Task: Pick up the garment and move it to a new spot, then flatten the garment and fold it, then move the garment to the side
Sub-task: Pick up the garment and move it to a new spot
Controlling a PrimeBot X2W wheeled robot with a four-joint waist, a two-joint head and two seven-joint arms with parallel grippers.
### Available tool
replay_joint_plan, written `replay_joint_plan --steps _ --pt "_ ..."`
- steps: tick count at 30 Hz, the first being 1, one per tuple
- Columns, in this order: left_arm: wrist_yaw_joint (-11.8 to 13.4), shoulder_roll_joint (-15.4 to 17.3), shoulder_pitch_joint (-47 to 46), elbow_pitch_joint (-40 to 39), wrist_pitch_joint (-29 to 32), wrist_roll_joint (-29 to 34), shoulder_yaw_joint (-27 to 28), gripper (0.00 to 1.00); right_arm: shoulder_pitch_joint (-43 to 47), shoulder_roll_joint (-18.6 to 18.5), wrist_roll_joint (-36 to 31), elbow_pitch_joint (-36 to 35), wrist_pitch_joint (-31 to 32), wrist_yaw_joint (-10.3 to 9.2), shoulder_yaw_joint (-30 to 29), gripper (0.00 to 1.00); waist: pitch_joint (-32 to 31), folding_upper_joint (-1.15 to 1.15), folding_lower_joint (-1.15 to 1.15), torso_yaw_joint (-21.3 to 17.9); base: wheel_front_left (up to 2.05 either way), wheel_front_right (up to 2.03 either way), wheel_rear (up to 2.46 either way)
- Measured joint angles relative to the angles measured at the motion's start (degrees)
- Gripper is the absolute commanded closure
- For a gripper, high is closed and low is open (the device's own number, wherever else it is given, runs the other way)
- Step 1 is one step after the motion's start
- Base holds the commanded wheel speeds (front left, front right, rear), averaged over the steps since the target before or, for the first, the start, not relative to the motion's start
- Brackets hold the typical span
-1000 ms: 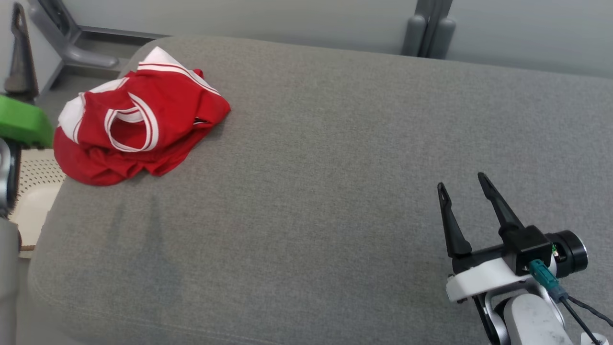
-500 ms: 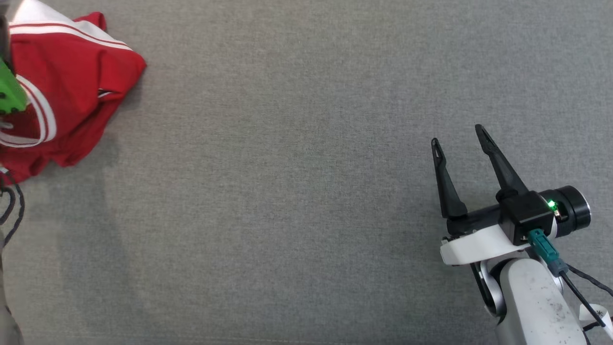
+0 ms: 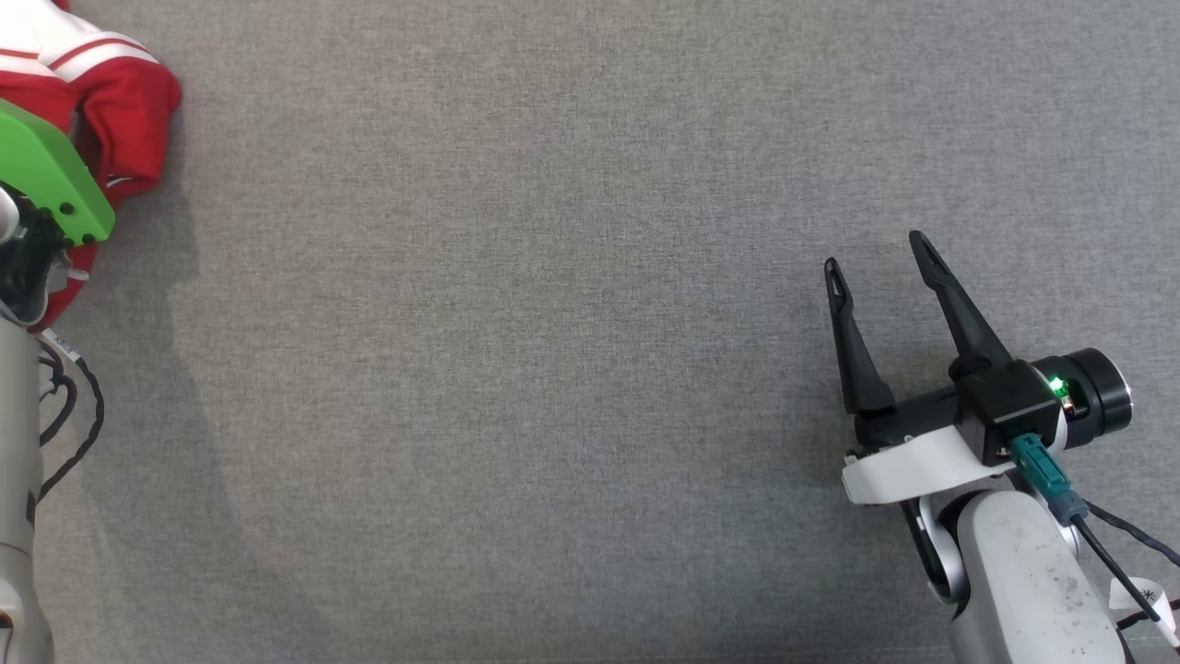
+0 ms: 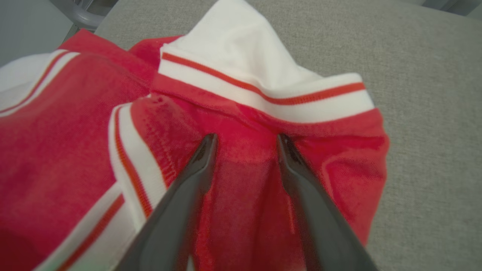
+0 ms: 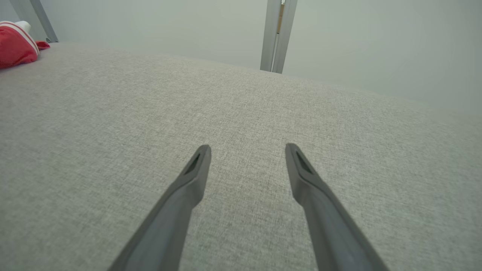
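Garment [image 4: 56,131]: soft knit cloth, ribbed trim. Cushion [image 3: 553,369]: matt, coarse grey weave. Left gripper [image 4: 247,137]: smooth, faintly glossy plastic.

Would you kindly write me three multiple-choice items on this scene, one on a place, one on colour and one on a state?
1. In the head view, where does the garment lie?
A. in the centre
B. at the top-left corner
C. along the bottom edge

2. Which colours does the garment show?
A. blue and white
B. all black
C. red and white

3. How does the right gripper stand?
A. open, holding nothing
B. shut on cloth
C. shut, empty

Answers:
1 B: the cloth sits at that view's top-left edge.
2 C: the left wrist view shows red fabric with white bands.
3 A: its fingers stand apart over the bare grey cushion.
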Motion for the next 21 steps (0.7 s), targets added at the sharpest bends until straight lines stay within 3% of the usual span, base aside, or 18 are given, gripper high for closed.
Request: replay_joint_plan --steps 1,12,21 --pt "0.0 0.19 0.09 0.0 0.03 -0.43 -0.68 1.0 0.01 0.0 0.11 0.14 0.0 0.0 0.01 0.0 -0.3 0.0 0.0 -0.01 0.0 0.0 0.0" --pt "-0.02 3.91 0.99 -1.59 -2.85 -2.63 -7.91 1.0 1.55 0.0 1.83 1.71 0.0 0.0 -0.03 0.0 -5.67 0.0 -0.01 0.6 0.0 0.0 0.0" --pt "-0.03 5.59 0.88 -7.04 -1.46 -5.67 -17.36 1.0 5.44 0.0 4.92 3.96 0.0 0.0 0.37 0.0 -14.57 0.0 -0.01 1.01 0.0 0.0 0.0"
